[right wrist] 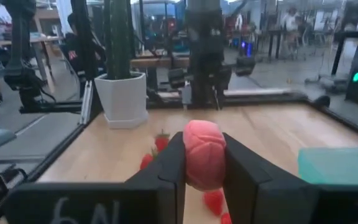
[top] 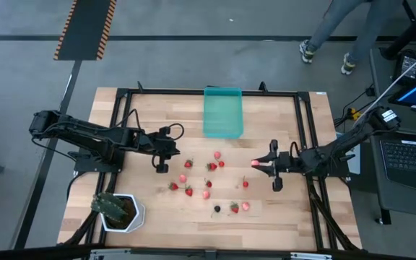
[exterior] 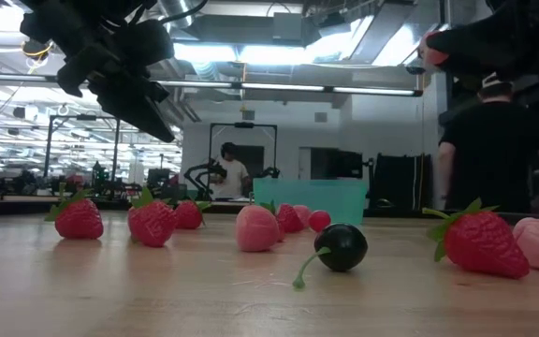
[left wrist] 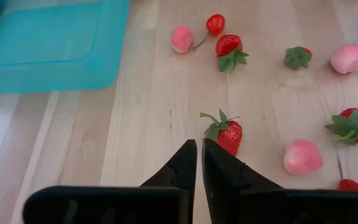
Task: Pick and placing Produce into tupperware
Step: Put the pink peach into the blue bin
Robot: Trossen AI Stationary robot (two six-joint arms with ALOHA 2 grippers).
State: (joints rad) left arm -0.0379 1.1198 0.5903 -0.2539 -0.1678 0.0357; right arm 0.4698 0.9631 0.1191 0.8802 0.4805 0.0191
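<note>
Small red and pink produce (top: 208, 177) lies scattered on the wooden table, along with a dark berry (exterior: 342, 246). The teal tupperware (top: 223, 112) stands at the far middle, nothing showing inside it. My right gripper (top: 257, 165) hovers right of the fruits, pointing level toward the table's left side, and is shut on a pink fruit (right wrist: 205, 152). My left gripper (left wrist: 199, 149) is shut on nothing and slants down over the table's left part. A red strawberry (left wrist: 227, 132) lies on the wood just beyond its fingertips. My right gripper pinches the pink fruit's two sides (right wrist: 191, 155) between its two fingers. The fingers come level from the table's right side. The fruit is lifted clear of the table, and its rounded end sticks out past the fingertips.
A white pot with a green plant (top: 121, 211) stands at the near left corner. Black frame rails (top: 305, 130) run along the table's edges. A person's legs (top: 323, 36) show beyond the far edge, and a laptop (top: 410, 155) sits off the right side.
</note>
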